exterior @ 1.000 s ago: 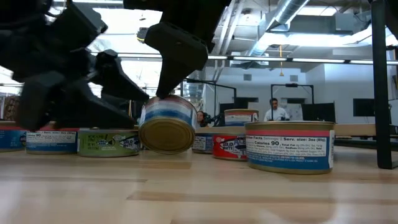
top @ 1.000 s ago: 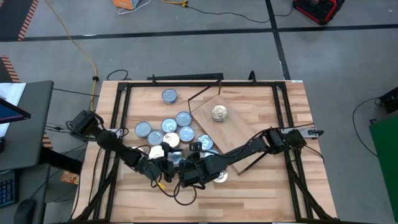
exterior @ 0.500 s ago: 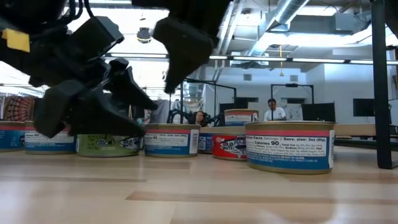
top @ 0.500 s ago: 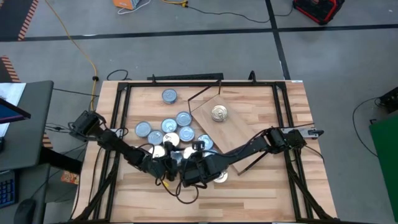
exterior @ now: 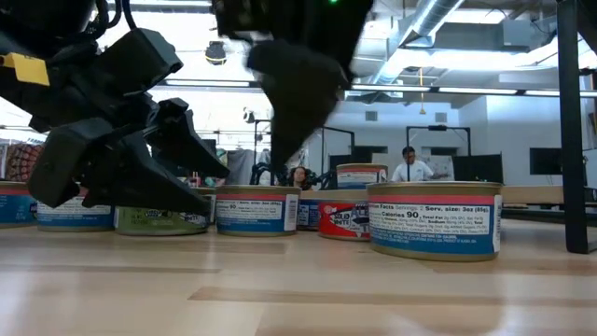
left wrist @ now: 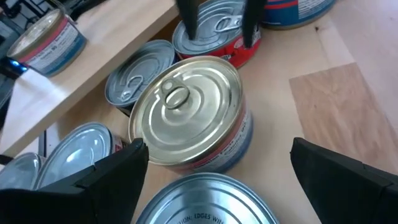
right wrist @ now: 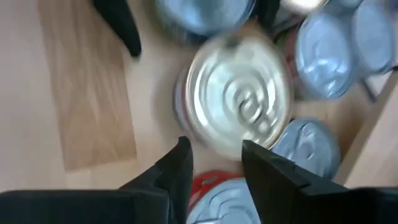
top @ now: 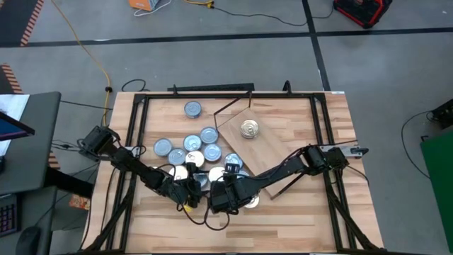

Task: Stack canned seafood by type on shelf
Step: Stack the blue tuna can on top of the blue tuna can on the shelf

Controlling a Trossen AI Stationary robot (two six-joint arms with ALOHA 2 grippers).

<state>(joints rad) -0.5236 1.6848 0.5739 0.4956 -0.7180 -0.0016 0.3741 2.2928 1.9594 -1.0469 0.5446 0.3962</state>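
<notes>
Several tins of canned seafood (top: 192, 145) with silver lids stand clustered on the table left of the shelf (top: 274, 150), a light-wood board that carries one gold-lidded tin (top: 248, 129). My right gripper (right wrist: 214, 155) hovers open, slanting down, just above a pink-and-blue-labelled tin (exterior: 256, 207) that stands upright on the table. My left gripper (left wrist: 217, 168) is wide open and low, with that same tin (left wrist: 186, 112) just beyond its fingers. Neither gripper touches a tin.
A red-labelled tin (exterior: 340, 217) and a green-labelled one (exterior: 159, 217) stand beside the set-down tin. Another tin (exterior: 434, 219) stands alone nearer the front edge. A dark metal frame (top: 141, 106) runs around the tabletop. People are in the room beyond.
My right gripper held a tin tilted with its gold face toward the near edge. It has set the tin upright on the table among the others, opened and let go. My left gripper has stayed open beside the tin.
</notes>
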